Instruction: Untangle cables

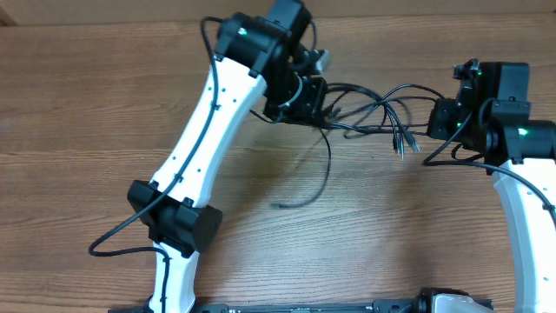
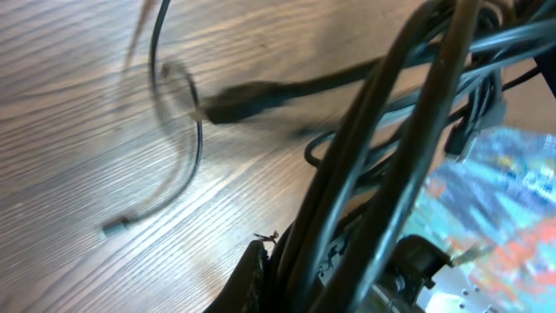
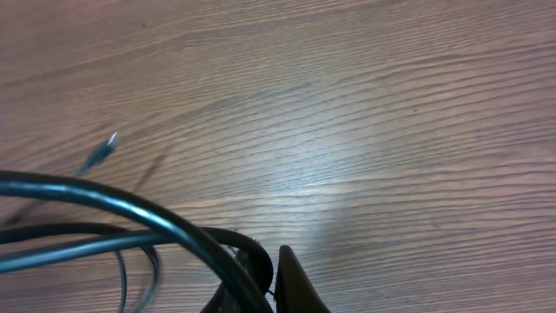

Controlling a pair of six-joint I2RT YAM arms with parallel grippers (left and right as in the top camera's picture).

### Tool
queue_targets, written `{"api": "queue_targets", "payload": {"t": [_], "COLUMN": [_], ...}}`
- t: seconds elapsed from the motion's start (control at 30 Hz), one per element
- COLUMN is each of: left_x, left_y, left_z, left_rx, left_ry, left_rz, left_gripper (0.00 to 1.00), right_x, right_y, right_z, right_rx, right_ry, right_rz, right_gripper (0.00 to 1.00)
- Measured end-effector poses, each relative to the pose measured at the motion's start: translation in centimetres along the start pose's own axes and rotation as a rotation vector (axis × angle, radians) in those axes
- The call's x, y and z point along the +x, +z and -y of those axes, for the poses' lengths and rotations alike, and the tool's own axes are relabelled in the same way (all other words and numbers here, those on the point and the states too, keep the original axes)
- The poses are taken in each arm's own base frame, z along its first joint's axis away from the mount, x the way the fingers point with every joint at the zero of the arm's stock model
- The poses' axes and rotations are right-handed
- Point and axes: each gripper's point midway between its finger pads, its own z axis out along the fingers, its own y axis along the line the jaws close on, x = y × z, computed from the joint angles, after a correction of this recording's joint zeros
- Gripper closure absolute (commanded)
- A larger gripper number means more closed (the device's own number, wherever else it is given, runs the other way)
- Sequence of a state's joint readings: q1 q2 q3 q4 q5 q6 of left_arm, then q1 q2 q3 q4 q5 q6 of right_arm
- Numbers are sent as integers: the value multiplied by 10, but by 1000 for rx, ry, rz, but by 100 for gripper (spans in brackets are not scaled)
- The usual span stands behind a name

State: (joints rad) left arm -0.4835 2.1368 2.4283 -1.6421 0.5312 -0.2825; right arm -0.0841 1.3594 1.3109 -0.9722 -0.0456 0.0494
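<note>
A tangle of black cables (image 1: 373, 109) stretches above the wooden table between my two grippers. My left gripper (image 1: 314, 111) is shut on a thick bunch of the cables (image 2: 382, 174) at the tangle's left end. My right gripper (image 1: 441, 122) is shut on the cables (image 3: 174, 230) at the right end. Several plug ends (image 1: 404, 143) hang down from the middle. One thin cable loops down to a small plug (image 1: 280, 205) hanging above the table, also in the left wrist view (image 2: 113, 228). Another plug tip (image 3: 102, 152) shows in the right wrist view.
The wooden table (image 1: 104, 104) spreads all round. The left arm's white link (image 1: 195, 148) crosses the table's left middle and the right arm's link (image 1: 530, 226) runs down the right edge.
</note>
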Motion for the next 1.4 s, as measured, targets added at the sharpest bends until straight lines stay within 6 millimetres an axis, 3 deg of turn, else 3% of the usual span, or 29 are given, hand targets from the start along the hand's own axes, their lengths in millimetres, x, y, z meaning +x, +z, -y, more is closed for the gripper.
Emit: {"api": "queue_targets", "payload": {"t": [0.6, 0.73, 0.9, 1.0, 1.27, 1.33, 1.4], "left_x": [-18, -23, -28, -27, -27, -27, -27], "left_y": [-29, -43, -79, -91, -89, -85, -82], "left_z": [-58, -91, -163, -186, -182, -177, -171], "left_rx": [-61, -130, -285, -329, -332, -331, -327], "left_ry": [-152, -221, -356, -404, -391, -369, -345], "left_rz": [65, 99, 180, 204, 199, 192, 183], "left_gripper": [95, 96, 95, 96, 96, 96, 95], "right_x": [-1, -3, -4, -4, -6, -8, -10], "right_y": [-1, -2, -8, -9, -8, -8, -7], "right_z": [2, 22, 72, 77, 75, 72, 68], "right_rx": [-57, 16, 205, 234, 222, 205, 184], "right_ry": [40, 61, 114, 112, 102, 101, 105], "right_rz": [-3, 7, 24, 26, 32, 36, 45], "right_gripper": [96, 96, 96, 96, 93, 82, 64]}}
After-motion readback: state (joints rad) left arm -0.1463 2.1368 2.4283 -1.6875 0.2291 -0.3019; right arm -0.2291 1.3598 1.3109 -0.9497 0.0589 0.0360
